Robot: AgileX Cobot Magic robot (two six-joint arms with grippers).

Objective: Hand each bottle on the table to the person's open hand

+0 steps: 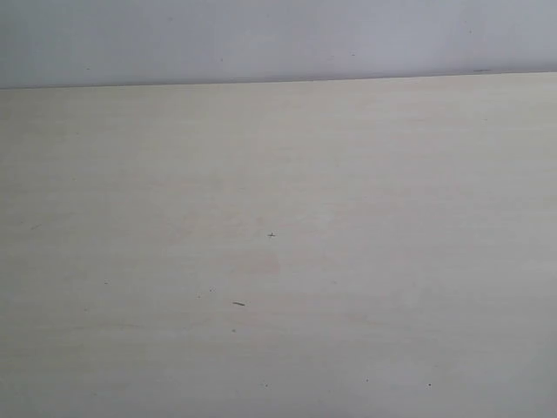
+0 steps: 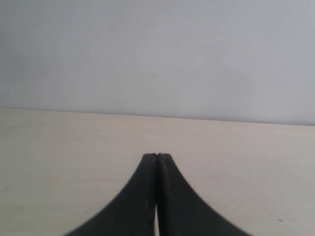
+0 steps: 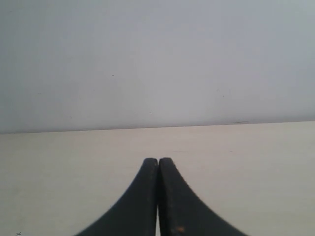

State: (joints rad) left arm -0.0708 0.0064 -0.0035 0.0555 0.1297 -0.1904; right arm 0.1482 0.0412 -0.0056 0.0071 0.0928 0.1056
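The table point(image 1: 278, 261) is wide, flat and pale beige, smooth and not shiny. In the exterior view it fills everything from near the top down to 6 o'clock. A plain grey-white wall point(image 1: 278, 39) stands behind it at 12 o'clock. A tiny dark cross mark point(image 1: 271, 234) sits near the middle of the table. A small dark fleck point(image 1: 238, 303) lies just toward 7 o'clock from it. The left claw point(image 2: 157, 156) is black and clenched tight on nothing. The right claw point(image 3: 158, 161) is black too, clenched the same way, holding nothing.
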